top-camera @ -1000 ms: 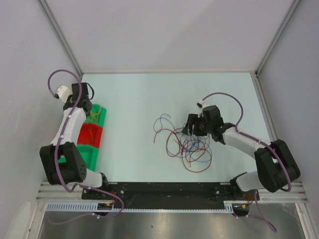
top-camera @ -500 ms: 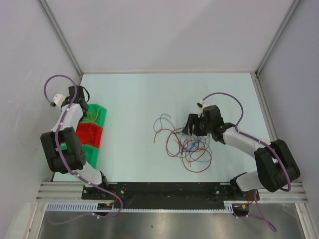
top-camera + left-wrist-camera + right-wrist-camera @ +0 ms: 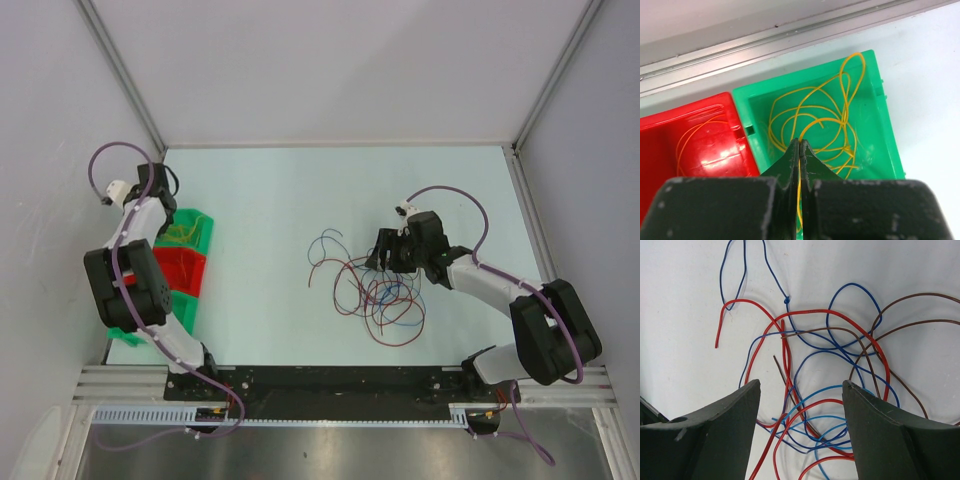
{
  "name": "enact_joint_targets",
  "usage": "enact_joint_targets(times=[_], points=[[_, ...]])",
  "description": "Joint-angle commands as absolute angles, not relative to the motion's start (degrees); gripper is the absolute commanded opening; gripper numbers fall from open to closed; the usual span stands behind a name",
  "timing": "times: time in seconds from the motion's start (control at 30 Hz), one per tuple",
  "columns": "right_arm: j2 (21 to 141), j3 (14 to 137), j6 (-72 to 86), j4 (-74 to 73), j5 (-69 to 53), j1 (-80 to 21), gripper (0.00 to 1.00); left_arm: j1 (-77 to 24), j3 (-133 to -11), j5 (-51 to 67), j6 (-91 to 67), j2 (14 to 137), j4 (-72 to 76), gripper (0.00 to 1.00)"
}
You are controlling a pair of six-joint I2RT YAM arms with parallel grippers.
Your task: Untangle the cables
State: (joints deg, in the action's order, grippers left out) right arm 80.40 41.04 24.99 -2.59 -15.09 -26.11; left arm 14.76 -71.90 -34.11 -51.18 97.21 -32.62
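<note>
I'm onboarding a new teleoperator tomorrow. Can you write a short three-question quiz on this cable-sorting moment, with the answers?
1. True or false: the left gripper is open and holds nothing.
2. Which bin holds the loose bunch of yellow wires? A) the red bin B) the green bin C) neither
3. Fill in: the right gripper hangs with its fingers ____ over the tangled pile on the table.

Key
1. False: its fingers are shut on a yellow wire that runs between them.
2. B. The red bin shows only a strand or two.
3. Open; they are spread apart above the red, blue and brown wires, gripping nothing.
</note>
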Motion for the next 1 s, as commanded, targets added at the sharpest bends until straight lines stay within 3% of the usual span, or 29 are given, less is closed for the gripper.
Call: enact_joint_targets(times=[0.0, 0.4, 0.63, 0.7, 0.83, 0.97], points=[[81.1, 40.9, 25.3, -0.5, -16.0, -25.7, 0.71, 15.0, -75.2, -34.1, -51.6, 99.6, -29.9, 0.00], [81.5, 41.0, 25.4, -0.4, -16.6, -25.3, 0.71, 14.6, -78.8, -34.1, -50.8, 105.3, -30.0, 0.00], [81.6, 41.0, 25.6, -0.4, -16.9, -25.2, 0.71, 14.1, -73.4, -35.2, -53.1, 99.4, -27.6, 0.23], [81.6, 41.0, 25.6, -0.5, -17.0, -25.0, 0.71, 14.1, -73.5, -35.2, -52.8, 98.2, -27.9, 0.25], [81.6, 41.0, 25.7, -0.4, -17.1, -25.0, 0.71, 14.1, -74.8, -35.9, -52.3, 97.3, -28.9, 0.43], [81.6, 41.0, 25.6, -0.5, -17.1, -24.9, 0.71, 14.1, -75.4, -35.6, -51.6, 95.6, -29.4, 0.48]])
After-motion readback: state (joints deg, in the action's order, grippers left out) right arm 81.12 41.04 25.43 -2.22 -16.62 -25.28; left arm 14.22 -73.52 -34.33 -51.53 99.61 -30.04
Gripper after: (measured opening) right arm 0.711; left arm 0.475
